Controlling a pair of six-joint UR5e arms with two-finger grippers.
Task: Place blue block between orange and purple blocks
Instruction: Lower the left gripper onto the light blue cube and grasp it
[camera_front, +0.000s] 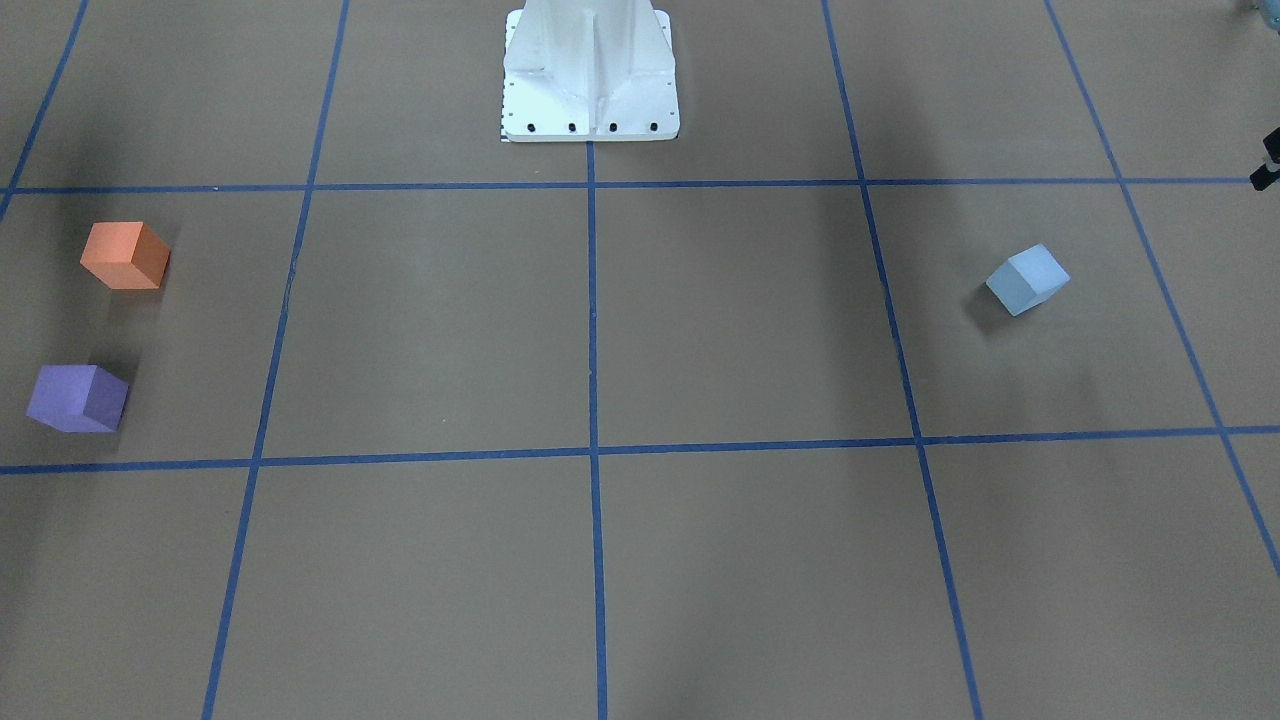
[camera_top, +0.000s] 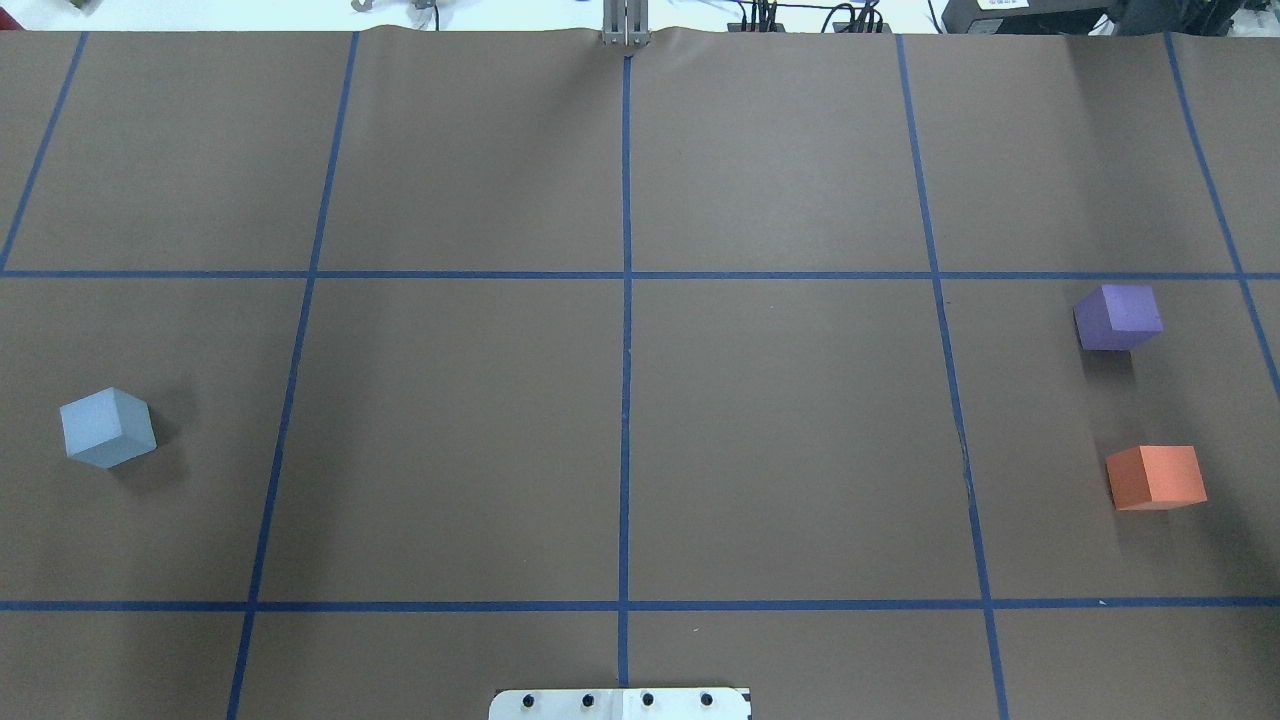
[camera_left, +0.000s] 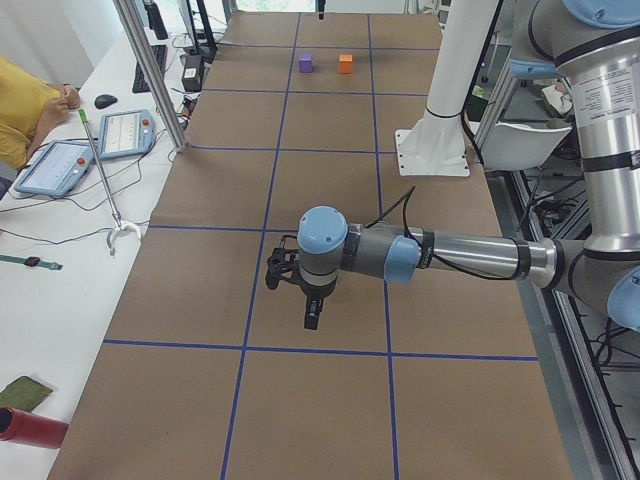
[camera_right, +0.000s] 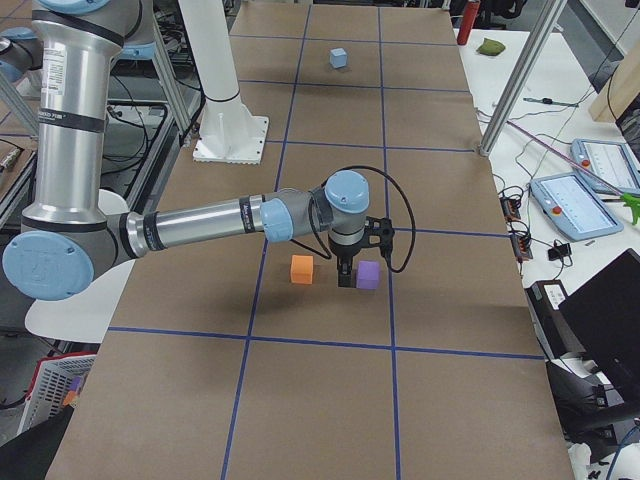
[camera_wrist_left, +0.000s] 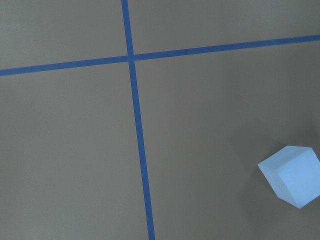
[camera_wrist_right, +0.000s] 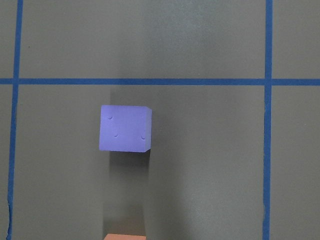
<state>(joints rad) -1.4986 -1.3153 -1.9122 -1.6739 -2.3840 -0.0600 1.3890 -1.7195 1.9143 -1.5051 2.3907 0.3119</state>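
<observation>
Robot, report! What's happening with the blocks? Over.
Left gripper, right gripper: open or shut unclear. Blue block far from orange block and purple block. Gap between them bare.

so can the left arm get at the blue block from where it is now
Probably yes: the blue block lies alone on the table, shows in the left wrist view's corner, and nothing stands between it and the left arm.

3 cubes: 1 blue block (camera_top: 107, 428), 1 orange block (camera_top: 1157, 477), 1 purple block (camera_top: 1118, 317). Blue is well out to the left of the white base (camera_top: 620, 703), the other 2 to its right. 2 arms: left arm (camera_left: 450, 255), right arm (camera_right: 200, 225). 2 teach pendants (camera_left: 125, 133).
</observation>
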